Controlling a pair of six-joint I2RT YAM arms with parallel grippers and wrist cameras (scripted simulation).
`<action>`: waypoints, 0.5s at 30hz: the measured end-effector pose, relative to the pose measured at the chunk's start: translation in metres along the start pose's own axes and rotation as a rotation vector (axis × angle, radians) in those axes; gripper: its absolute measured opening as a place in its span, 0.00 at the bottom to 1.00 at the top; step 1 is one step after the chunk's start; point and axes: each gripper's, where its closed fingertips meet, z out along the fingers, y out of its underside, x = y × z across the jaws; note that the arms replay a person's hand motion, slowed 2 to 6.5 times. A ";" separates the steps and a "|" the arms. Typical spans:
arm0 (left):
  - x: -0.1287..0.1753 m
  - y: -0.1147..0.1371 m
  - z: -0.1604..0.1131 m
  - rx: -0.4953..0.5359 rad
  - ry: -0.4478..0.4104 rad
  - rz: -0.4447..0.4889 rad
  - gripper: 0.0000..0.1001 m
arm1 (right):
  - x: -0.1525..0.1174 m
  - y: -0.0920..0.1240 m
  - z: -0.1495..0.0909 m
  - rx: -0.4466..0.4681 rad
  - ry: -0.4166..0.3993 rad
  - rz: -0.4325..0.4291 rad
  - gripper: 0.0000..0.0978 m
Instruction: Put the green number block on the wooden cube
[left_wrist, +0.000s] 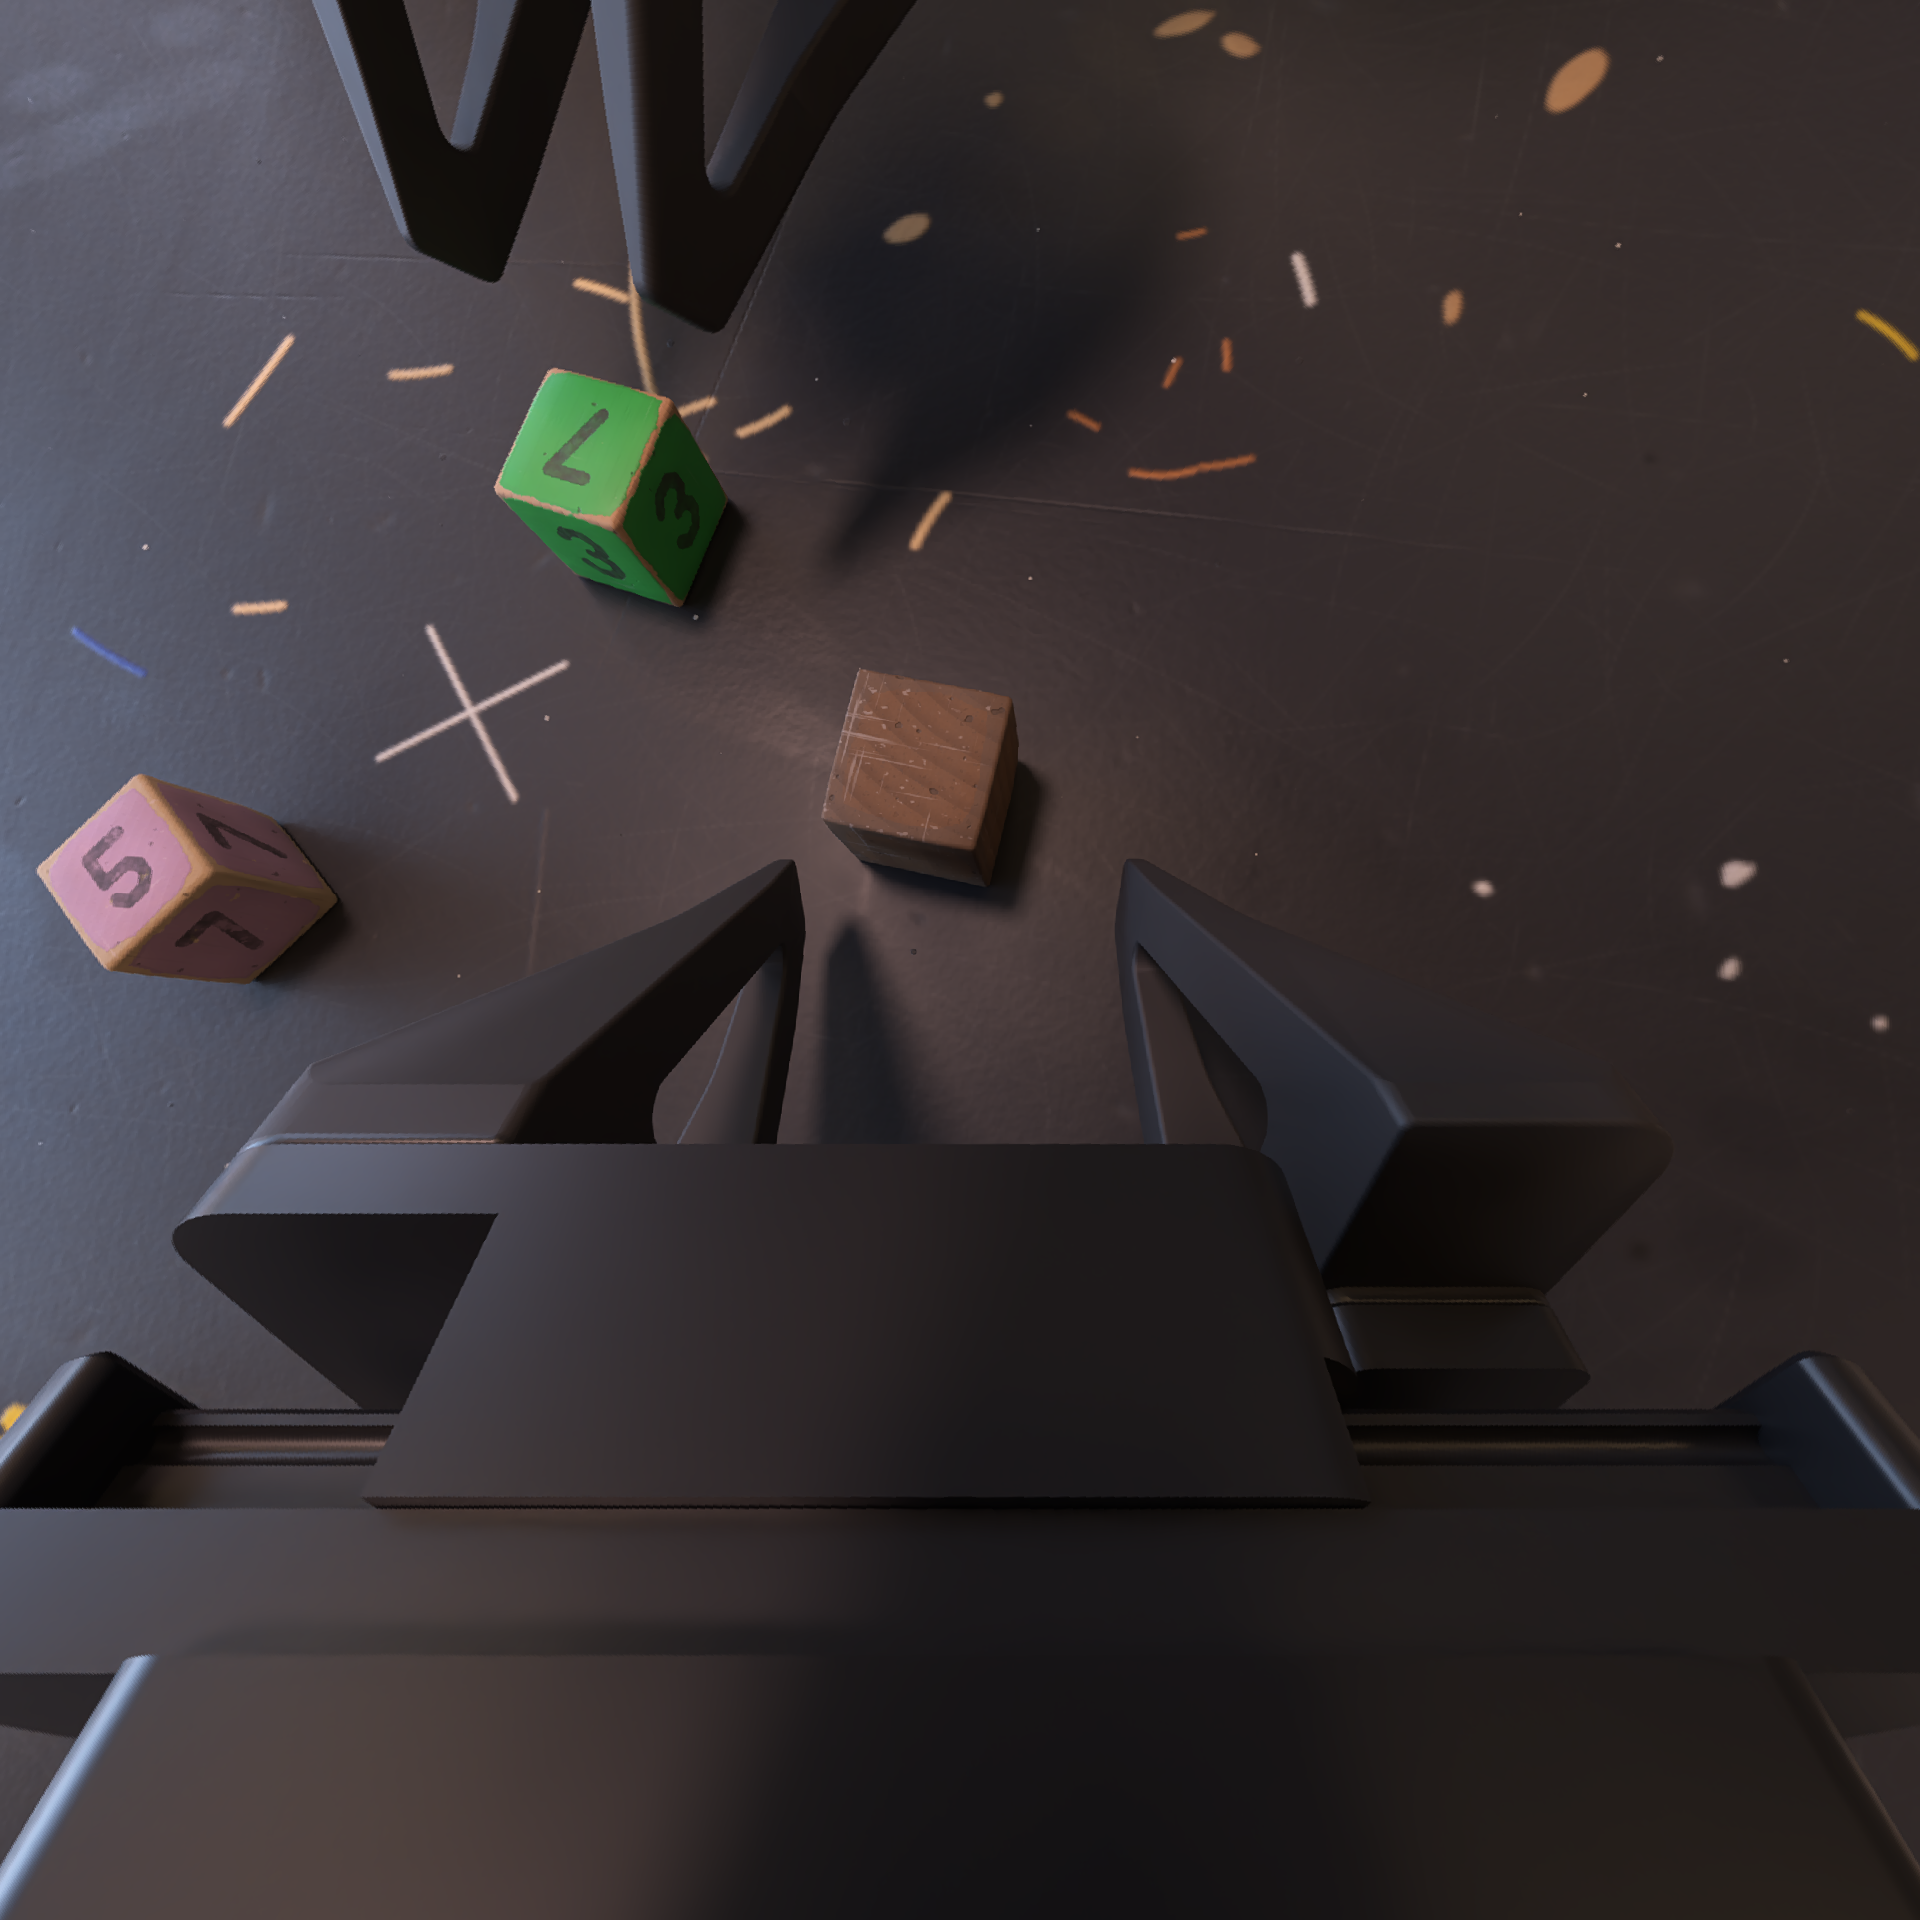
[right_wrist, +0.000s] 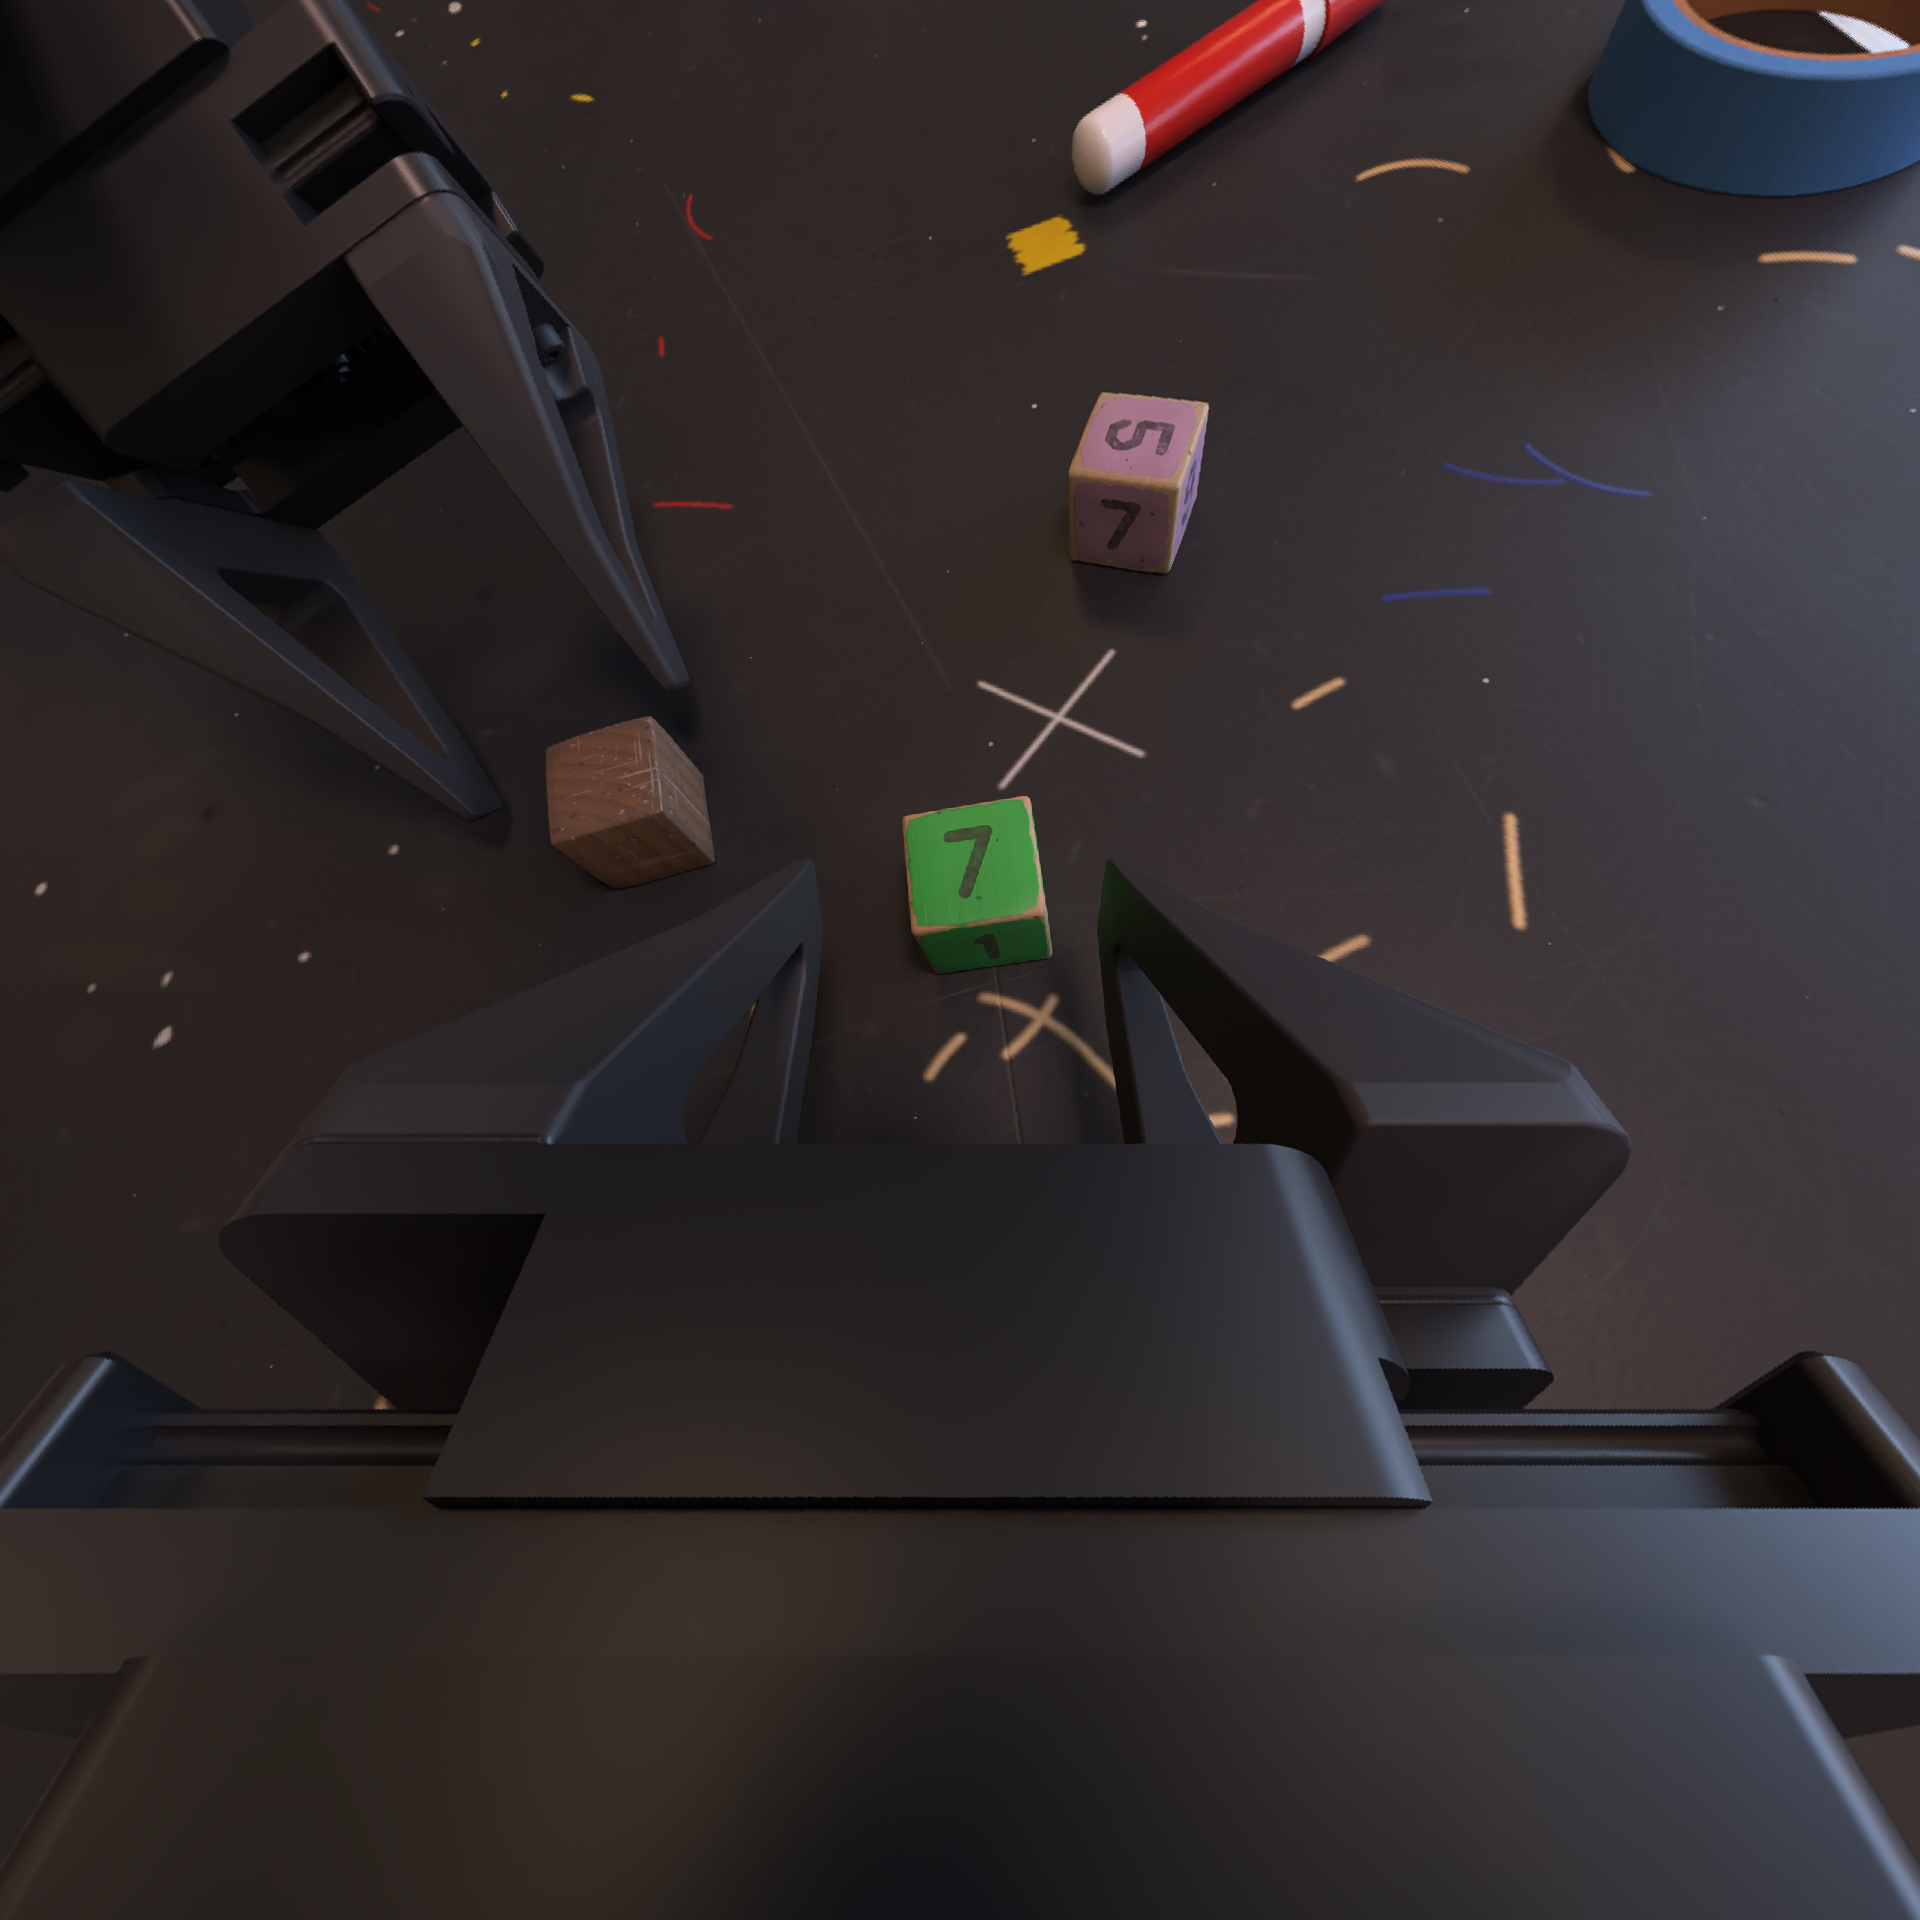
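While both gape, right end effector (right_wrist: 961, 883) flanks green block (right_wrist: 975, 881).

A pink number block (right_wrist: 1138, 481) sits alone on the dark, paint-flecked tabletop (right_wrist: 1558, 727). Far behind it lie a red-and-white marker (right_wrist: 1205, 88) and a roll of blue tape (right_wrist: 1756, 104), well apart.

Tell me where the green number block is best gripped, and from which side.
Grip the green number block across its two opposite side faces, coming down from above. It sits flat and apart from the wooden cube, and the right gripper, open, already has its fingers flanking those faces.
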 end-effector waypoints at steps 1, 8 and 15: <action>0.000 0.000 0.000 0.000 0.000 0.000 0.51 | 0.000 0.000 0.000 0.000 0.000 0.000 0.47; 0.003 -0.002 0.002 0.001 0.007 0.012 0.48 | 0.001 0.001 0.000 -0.007 0.004 0.003 0.47; 0.004 -0.004 0.003 0.004 0.005 0.024 0.46 | 0.000 0.002 0.001 -0.022 0.002 -0.004 0.46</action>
